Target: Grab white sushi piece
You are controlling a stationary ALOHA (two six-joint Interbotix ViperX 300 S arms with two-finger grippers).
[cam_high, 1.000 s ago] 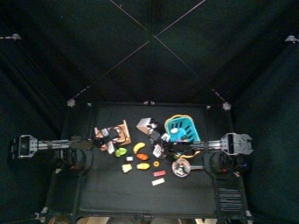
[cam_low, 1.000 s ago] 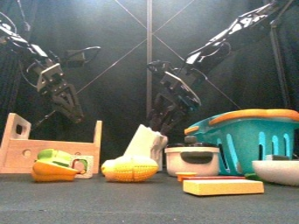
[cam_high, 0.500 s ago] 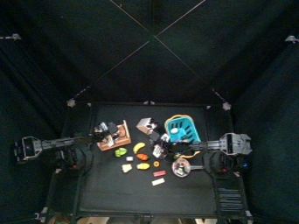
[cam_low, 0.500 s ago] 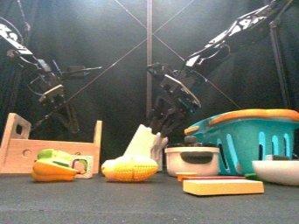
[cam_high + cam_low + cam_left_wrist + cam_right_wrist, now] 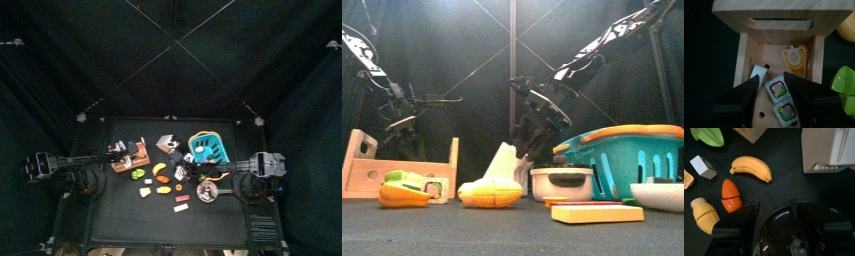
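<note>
We take the wooden box [image 5: 781, 30] as our landmark. Its two side walls leave us a narrow channel, and the left gripper [image 5: 773, 85] hangs over it with jaws spread about half as wide. Inside, two sushi pieces [image 5: 777, 89] lie one behind the other between the jaws, a white block [image 5: 757, 73] against one wall, an orange piece [image 5: 794, 56] against the other. The slotted end wall closes the far end; the orange piece lies before it.
</note>
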